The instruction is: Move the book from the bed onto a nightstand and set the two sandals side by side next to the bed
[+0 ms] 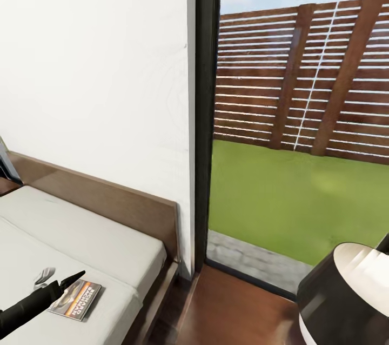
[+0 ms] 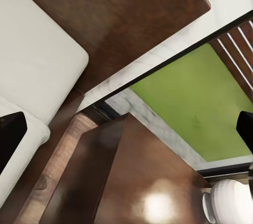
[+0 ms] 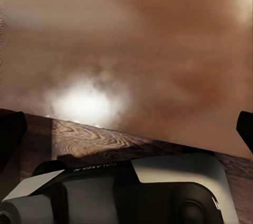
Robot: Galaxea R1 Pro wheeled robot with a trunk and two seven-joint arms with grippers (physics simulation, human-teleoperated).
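Left arm reaching over the bed toward the book

In the head view the book (image 1: 76, 299) lies flat on the off-white mattress of the bed (image 1: 81, 237) at about 7 o'clock, near the mattress's corner. The left gripper (image 1: 73, 278) hovers just at the book's upper edge; whether its fingers are spread or closed I cannot tell. The right gripper's fingers (image 3: 13, 132) stand wide apart, holding nothing, over the brown nightstand top. A dark-framed window (image 1: 207, 118) at about 2 o'clock shows grass and a slatted fence.
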